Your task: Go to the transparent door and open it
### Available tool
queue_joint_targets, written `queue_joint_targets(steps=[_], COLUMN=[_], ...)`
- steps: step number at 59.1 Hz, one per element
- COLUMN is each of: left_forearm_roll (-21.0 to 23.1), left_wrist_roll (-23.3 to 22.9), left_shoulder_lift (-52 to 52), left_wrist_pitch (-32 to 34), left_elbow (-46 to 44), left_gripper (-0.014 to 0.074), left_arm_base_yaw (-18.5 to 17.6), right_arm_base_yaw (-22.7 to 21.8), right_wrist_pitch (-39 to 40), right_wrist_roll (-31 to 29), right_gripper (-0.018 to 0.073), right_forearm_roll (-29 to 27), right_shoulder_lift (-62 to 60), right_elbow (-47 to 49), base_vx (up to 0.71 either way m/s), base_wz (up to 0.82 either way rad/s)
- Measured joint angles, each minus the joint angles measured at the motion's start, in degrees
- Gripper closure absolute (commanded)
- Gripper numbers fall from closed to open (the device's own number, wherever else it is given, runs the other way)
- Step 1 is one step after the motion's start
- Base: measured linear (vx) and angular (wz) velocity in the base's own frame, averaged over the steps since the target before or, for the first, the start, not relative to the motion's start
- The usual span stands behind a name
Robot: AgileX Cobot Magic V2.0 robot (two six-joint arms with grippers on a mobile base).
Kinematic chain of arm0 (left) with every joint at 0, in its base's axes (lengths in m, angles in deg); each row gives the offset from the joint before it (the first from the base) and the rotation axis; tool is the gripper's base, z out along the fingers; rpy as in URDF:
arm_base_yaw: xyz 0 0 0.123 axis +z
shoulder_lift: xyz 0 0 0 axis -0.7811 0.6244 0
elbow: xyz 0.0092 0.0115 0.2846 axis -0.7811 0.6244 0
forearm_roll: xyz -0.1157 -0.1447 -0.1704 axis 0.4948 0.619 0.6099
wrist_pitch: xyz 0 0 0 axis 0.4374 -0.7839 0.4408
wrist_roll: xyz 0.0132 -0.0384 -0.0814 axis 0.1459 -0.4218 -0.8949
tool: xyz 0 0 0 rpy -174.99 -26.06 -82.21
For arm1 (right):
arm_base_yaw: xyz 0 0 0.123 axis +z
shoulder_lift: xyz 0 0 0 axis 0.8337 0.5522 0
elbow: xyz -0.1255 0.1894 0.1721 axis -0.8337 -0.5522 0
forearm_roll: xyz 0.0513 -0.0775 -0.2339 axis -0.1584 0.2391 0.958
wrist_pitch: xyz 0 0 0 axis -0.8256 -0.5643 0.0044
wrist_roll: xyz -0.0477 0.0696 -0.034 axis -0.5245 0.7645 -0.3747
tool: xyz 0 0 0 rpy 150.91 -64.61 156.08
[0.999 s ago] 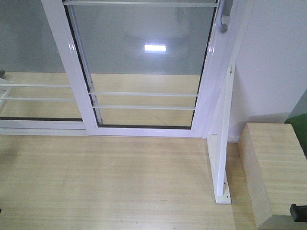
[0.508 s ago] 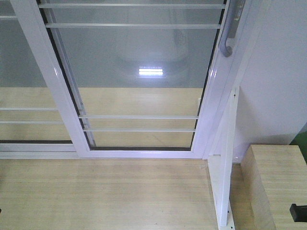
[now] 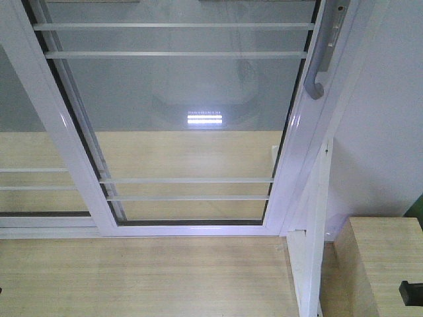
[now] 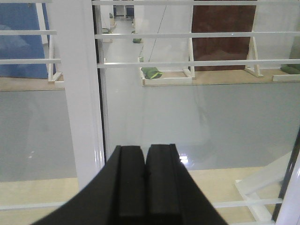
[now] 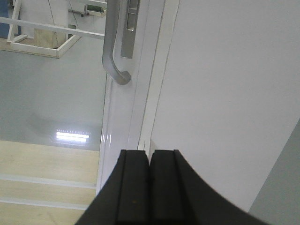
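The transparent door (image 3: 185,112) fills the front view: clear glass in a white frame with thin white horizontal bars. Its curved grey handle (image 3: 322,56) sits on the right side rail, and shows in the right wrist view (image 5: 114,47) at the upper left. My right gripper (image 5: 150,157) is shut and empty, below and slightly right of the handle, apart from it. My left gripper (image 4: 144,152) is shut and empty, facing the glass beside the door's left white rail (image 4: 77,93). Neither gripper shows in the front view.
A similar white-framed glass panel without a handle (image 3: 26,178) stands at left. A slanted white frame post (image 3: 314,231) and a white wall (image 3: 383,119) lie right of the door. A light wooden box (image 3: 386,264) stands at lower right. Wooden floor (image 3: 145,277) runs up to the door's bottom rail.
The view has closed in on the door: its bottom rail has dropped lower in frame, more of the handle shows, and the slanted post and box slid toward the lower right.
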State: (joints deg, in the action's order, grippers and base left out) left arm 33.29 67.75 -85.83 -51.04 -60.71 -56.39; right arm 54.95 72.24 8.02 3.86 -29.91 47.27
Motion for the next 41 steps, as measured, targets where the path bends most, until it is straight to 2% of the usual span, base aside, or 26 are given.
queue_joint_targets(steps=[22, 41], left_forearm_roll=[0.0, 0.0], left_wrist_roll=[0.0, 0.0], left_shoulder_lift=[0.0, 1.49], left_wrist_pitch=[0.14, -0.9], left_elbow=[0.0, 0.02], left_gripper=[0.0602, 0.0602], left_arm_base_yaw=[0.0, 0.0], right_arm_base_yaw=[0.0, 0.0], right_wrist_pitch=[0.17, -0.28], right_wrist_roll=[0.0, 0.0], right_gripper=[0.0567, 0.0567], right_forearm_roll=[0.0, 0.0], right_shoulder_lift=[0.0, 1.93], right_elbow=[0.0, -0.1], base_vx=[0.13, -0.01], base_wz=[-0.01, 0.01])
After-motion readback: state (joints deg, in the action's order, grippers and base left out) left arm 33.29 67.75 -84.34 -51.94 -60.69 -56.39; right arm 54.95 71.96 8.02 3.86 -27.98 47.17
